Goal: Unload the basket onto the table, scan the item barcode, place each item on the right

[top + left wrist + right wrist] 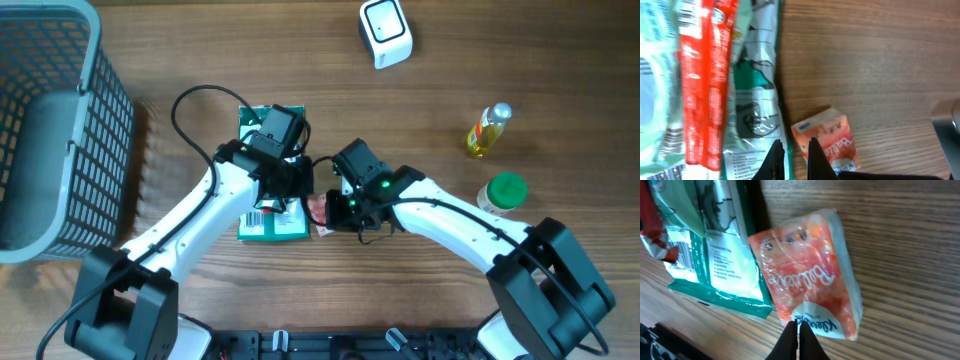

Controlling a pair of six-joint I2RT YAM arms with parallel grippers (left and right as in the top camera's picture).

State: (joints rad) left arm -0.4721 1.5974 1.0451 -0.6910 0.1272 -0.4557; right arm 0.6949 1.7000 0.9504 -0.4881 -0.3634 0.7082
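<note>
Scanning is not happening yet: packet (805, 275) is lying on the table (560, 60) beside the pack (730, 255), right gripper (797, 328) pressing shut at its edge, left gripper (794, 146) sitting closed nearby; scanner (385, 32) is waiting well apart.

The left arm (190, 215) and right arm (450, 218) share one build: smooth white tubular links joined by chunky black joint housings, bulkiest at the base end. A thin black cable (185, 115) loops out behind the left wrist block, and more black cable runs along the white links. A small green light (383, 185) glows on the right wrist housing. The left gripper (794, 147) and right gripper (796, 327) have slim matte-black fingers tapering to narrow tips.
</note>
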